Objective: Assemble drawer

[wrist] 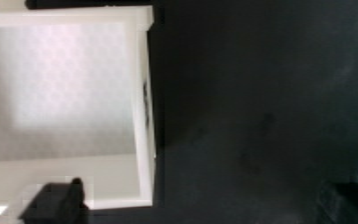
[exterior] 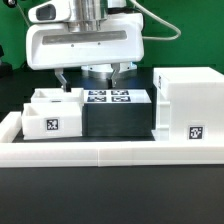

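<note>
A small open-top white tray [exterior: 48, 115] with a square tag stands at the exterior view's left. The large white cube-like housing [exterior: 190, 103], tagged on its front, stands at the right. My gripper [exterior: 92, 80] hangs behind and above the dark gap between them. It is open and empty, and its left finger is just over the tray's back edge. In the wrist view a blurred white part with a raised rim [wrist: 69, 90], apparently the tray, lies beside one dark fingertip [wrist: 55, 200]. The gripper [wrist: 211, 205] holds nothing there.
The marker board [exterior: 108, 97] lies flat behind the gap, under the gripper. A long low white border rail [exterior: 100, 152] runs along the front, before the tray and housing. Black table [exterior: 118, 122] shows between them.
</note>
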